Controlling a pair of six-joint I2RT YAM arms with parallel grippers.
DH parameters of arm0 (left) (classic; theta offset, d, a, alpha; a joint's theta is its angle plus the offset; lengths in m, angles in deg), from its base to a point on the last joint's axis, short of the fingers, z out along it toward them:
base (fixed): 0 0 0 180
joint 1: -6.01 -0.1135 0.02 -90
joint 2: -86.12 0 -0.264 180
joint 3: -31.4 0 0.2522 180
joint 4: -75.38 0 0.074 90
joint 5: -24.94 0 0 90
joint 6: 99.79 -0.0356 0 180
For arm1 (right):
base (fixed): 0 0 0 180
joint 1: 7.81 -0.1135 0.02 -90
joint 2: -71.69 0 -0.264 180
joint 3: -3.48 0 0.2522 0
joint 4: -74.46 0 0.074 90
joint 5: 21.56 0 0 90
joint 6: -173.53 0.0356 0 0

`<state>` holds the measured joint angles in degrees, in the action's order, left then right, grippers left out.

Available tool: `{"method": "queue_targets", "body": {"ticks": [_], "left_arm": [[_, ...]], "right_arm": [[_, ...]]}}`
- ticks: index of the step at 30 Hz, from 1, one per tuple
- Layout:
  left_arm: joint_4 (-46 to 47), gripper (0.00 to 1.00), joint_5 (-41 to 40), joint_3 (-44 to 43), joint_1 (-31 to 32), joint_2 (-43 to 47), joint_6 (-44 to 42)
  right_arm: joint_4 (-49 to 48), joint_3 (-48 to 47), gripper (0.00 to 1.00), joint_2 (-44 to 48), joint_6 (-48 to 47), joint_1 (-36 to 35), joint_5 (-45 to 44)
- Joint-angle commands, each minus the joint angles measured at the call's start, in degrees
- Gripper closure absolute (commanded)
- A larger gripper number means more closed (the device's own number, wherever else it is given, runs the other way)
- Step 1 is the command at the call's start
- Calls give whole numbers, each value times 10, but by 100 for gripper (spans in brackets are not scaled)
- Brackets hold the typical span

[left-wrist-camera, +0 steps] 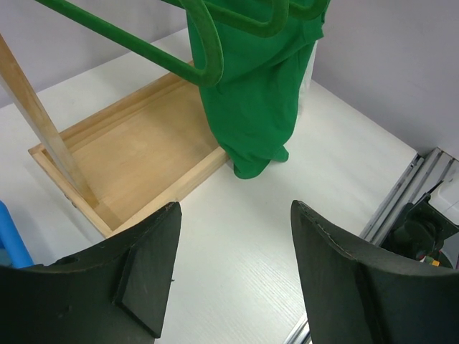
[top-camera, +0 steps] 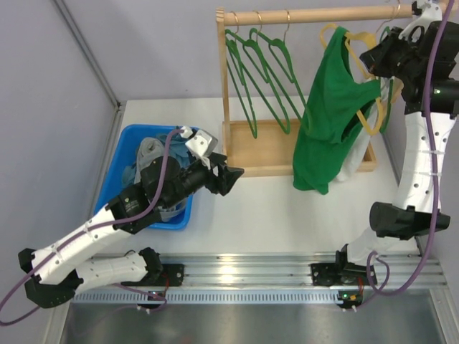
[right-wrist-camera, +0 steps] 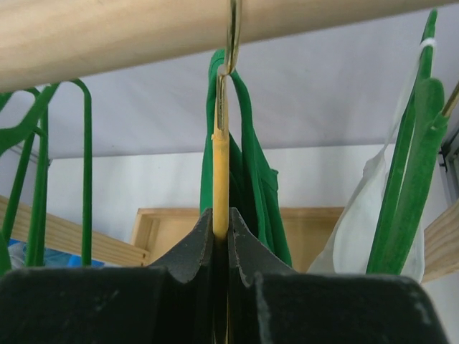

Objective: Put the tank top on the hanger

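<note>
The white table (top-camera: 272, 208) fills the middle of the top view. A wooden rack (top-camera: 315, 14) stands at the top, with its tray on the table. The tank top (top-camera: 333, 107) hangs from the rack's bar in the upper right, and its bottom almost reaches the table. A blue bin (top-camera: 125, 154) of clothes sits on the left. Dark green hangers (top-camera: 251, 79) hang in the top middle. The yellow hanger (right-wrist-camera: 221, 172) is inside the tank top, with its hook over the bar. The right gripper (right-wrist-camera: 221, 244) pinches the hanger's yellow top. The left gripper (left-wrist-camera: 237, 272) is spread wide over the table, next to the bin, and holds nothing.
</note>
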<state>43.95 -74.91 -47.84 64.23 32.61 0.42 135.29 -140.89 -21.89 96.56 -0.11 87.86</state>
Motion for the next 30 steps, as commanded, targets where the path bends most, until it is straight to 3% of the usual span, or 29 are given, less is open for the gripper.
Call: {"method": "queue_targets", "body": {"ticks": [1,8,11,23,30], "left_arm": [[25,32,8,-12,-2,-2,6],[14,32,3,-10,-2,5,9],[12,32,2,-9,-2,7,10],[3,30,-3,-10,-2,10,17],[1,30,-6,-12,-2,10,22]], "right_arm": [[-60,13,100,19,1,8,6],[-65,37,100,26,7,7,6],[-68,40,95,32,8,6,6],[-80,76,55,96,30,6,-14],[-63,106,48,164,30,6,-8]]}}
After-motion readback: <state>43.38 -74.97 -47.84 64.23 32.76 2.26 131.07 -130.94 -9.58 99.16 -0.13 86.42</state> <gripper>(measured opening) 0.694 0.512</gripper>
